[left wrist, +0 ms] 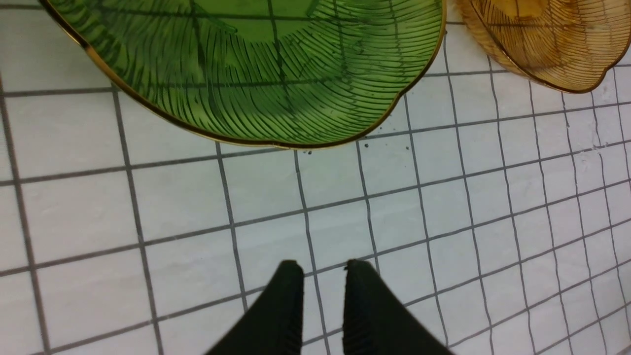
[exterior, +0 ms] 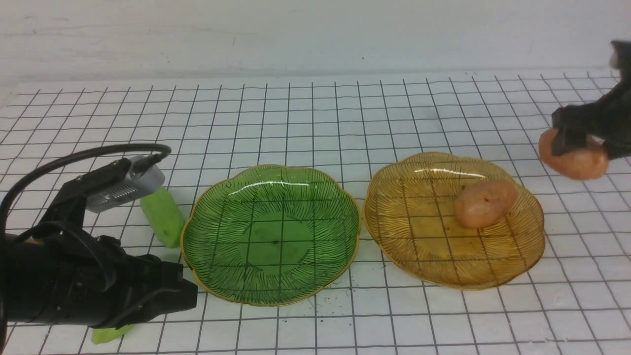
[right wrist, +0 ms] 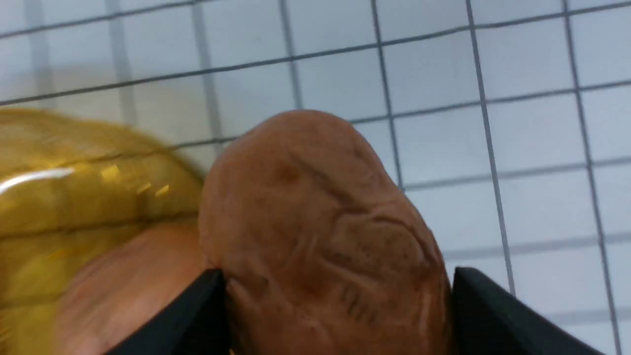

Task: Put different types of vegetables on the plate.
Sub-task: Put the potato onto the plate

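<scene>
My right gripper point(exterior: 579, 148) is shut on an orange-brown potato point(exterior: 574, 160) to the right of the amber plate point(exterior: 419, 222). In the right wrist view both fingers press the sides of this potato point(right wrist: 315, 212). A second potato point(exterior: 485, 203) lies in the amber plate. The green plate point(exterior: 271, 236) has nothing in it. One light-green cucumber piece point(exterior: 162, 217) lies just left of the green plate. Another cucumber piece point(exterior: 111, 334) shows partly under my left arm. My left gripper point(exterior: 192, 296) hovers at the green plate's near left rim, fingers nearly together and holding nothing.
In the left wrist view, the left gripper point(left wrist: 323, 268) is over white gridded table, with the green plate's rim point(left wrist: 246, 74) and the amber plate's rim point(left wrist: 552, 39) beyond. The amber plate point(right wrist: 74, 187) also shows beside the held potato. A white wall runs along the back.
</scene>
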`<state>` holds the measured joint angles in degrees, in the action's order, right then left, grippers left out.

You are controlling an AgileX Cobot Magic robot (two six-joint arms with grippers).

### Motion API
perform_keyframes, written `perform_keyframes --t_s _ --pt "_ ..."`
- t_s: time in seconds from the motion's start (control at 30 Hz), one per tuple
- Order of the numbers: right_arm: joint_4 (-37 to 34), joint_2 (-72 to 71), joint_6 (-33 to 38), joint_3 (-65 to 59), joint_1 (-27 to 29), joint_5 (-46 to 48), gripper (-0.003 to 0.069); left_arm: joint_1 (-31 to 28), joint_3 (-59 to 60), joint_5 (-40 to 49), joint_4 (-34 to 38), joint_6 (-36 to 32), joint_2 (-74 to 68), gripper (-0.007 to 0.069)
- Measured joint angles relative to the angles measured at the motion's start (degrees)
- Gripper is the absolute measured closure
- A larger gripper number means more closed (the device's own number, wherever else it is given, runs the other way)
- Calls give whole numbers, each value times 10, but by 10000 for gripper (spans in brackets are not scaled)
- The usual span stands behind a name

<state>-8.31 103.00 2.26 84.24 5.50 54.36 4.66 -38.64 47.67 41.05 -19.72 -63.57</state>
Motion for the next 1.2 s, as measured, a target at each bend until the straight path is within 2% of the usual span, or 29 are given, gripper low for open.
perform_keyframes --t_s 0.1,0.13,0.23,0.37,0.5,0.63,0.83,0.87,1.0,1.07,1.17,1.2 --pt "-35 -52 9 2 0 82 145 0 0 0 0 0 0 517" --pt "-67 -71 23 -8 0 118 145 0 0 0 -4 0 0 517" --pt "-99 -84 49 -48 -9 146 145 0 0 0 -19 0 0 517" --pt "-104 -84 56 -101 -34 137 145 0 0 0 -29 0 0 517" --pt "-100 -75 57 -171 -90 61 145 0 0 0 -32 -1 0 517" --pt "-96 -62 57 -180 -127 9 145 0 0 0 -33 -1 0 517" --pt "-86 -52 55 -181 -148 -34 143 0 0 0 -33 -2 0 517" --pt "-83 -49 49 -181 -149 -41 125 0 0 0 -33 -2 0 517" --pt "-78 -47 29 -181 -149 -45 32 0 0 0 -33 -2 0 517" --pt "-76 -47 27 -172 -149 -30 8 0 0 0 -33 -2 0 517" --pt "-72 -47 27 -151 -149 1 11 0 0 0 -33 -2 0 517" --pt "-70 -47 27 -132 -149 25 34 0 0 0 -33 -2 0 517"
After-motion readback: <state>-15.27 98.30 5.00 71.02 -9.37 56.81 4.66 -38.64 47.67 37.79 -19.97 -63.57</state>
